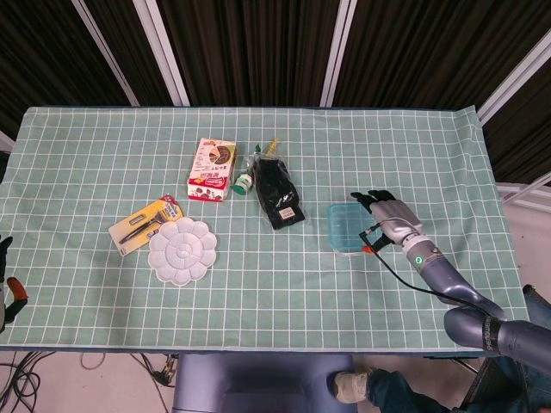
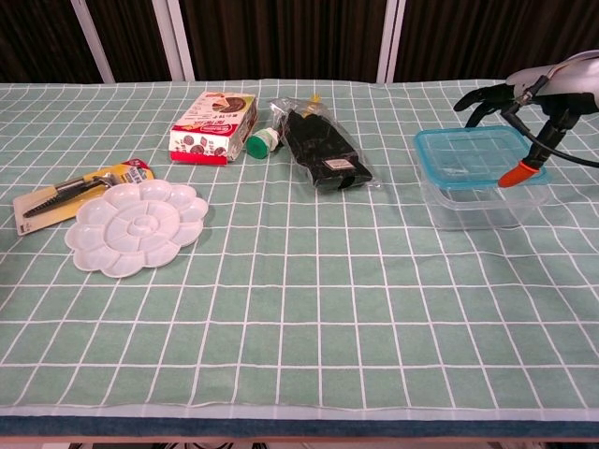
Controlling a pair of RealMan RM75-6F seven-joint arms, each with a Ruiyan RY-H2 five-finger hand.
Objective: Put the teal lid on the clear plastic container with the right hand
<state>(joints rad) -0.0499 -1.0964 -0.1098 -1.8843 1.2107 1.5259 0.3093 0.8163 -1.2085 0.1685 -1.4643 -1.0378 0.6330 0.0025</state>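
Head view: the right hand [image 1: 389,217] sits at the right edge of the teal lid [image 1: 346,229], dark fingers [image 1: 370,199] fanned toward the far side of the table, thumb tip orange.
Chest view: the right hand [image 2: 543,89] is above the far right corner of the teal lid [image 2: 471,155]; the orange thumb tip is at the lid's front rim.
Right hand state: fingers apart and extended. The thumb and fingers hold the lid by its rim.
Teal lid: is held by the right hand just above the clear plastic container [image 2: 477,201], just below and to the left of the fingertips; it overhangs the container slightly on the left, so it does not look squarely seated.
Clear plastic container: stands on the green checked tablecloth [image 2: 309,281], directly under the lid.
Left hand: only a dark sliver with an orange tip at the left edge of the head view [image 1: 7,288], well apart from everything on the table; its state cannot be told.
Beyond the fingertips, to their left: black packet [image 2: 326,150], small green-capped bottle [image 2: 262,143], snack box [image 2: 214,115].
Far from the fingers, left part of the table: white flower-shaped palette [image 2: 137,227], with a yellow carded tool [image 2: 80,188] just beside it.
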